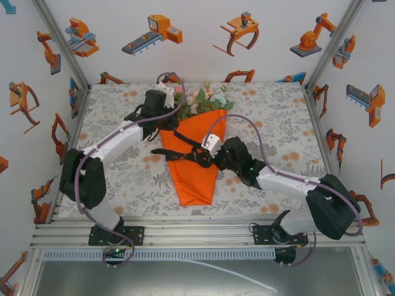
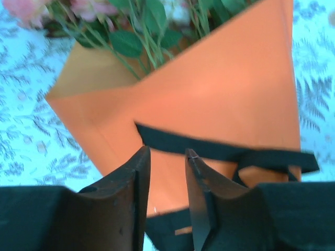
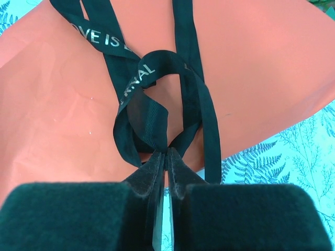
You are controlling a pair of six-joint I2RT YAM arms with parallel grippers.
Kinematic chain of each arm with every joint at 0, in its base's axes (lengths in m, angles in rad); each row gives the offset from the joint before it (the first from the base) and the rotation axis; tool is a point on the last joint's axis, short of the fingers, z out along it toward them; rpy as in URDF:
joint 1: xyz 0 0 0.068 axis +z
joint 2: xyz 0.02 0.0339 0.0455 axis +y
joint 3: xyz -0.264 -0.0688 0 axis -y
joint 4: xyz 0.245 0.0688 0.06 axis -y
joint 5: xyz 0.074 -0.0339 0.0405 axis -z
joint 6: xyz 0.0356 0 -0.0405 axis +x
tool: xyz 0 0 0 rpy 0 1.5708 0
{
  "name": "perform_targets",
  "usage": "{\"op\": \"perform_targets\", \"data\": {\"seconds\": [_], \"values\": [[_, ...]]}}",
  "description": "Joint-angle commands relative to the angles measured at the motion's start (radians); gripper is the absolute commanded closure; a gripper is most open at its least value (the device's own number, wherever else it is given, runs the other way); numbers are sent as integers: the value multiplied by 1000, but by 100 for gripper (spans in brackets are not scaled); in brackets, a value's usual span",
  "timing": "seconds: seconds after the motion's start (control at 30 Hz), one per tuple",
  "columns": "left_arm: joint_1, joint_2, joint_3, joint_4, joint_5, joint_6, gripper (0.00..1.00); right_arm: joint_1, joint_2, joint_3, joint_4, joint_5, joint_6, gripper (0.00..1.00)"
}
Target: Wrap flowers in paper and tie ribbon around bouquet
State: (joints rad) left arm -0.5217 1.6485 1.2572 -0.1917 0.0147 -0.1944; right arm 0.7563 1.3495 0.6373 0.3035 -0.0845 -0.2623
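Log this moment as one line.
phase: tying ribbon | right end effector: shut on ribbon | left end effector: open, empty | flowers: wrapped in paper

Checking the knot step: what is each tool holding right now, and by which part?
Right tool pinches the ribbon at its loop's near end; left tool holds nothing.

Orange paper cone [image 1: 196,176], tip nearward, pink-and-green flowers [image 1: 203,98] at its far mouth, black lettered ribbon [image 3: 137,78] across its middle.
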Motion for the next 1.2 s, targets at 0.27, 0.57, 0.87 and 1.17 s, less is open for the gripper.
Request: {"op": "perform_targets", "data": {"seconds": [0.27, 0.57, 0.87, 1.17], "values": [[-16, -164, -187, -222, -241, -34, 46, -18, -38, 68, -4, -6, -55, 100], [70, -146, -304, -75, -212, -344, 35, -18, -47, 86, -22, -15, -78, 100], [89, -44, -287, -43, 119, 180, 43, -19, -48, 87, -29, -36, -91, 100], [143, 22, -112, -303, 343, 429, 24, -20, -40, 102, -44, -43, -112, 100]]}}
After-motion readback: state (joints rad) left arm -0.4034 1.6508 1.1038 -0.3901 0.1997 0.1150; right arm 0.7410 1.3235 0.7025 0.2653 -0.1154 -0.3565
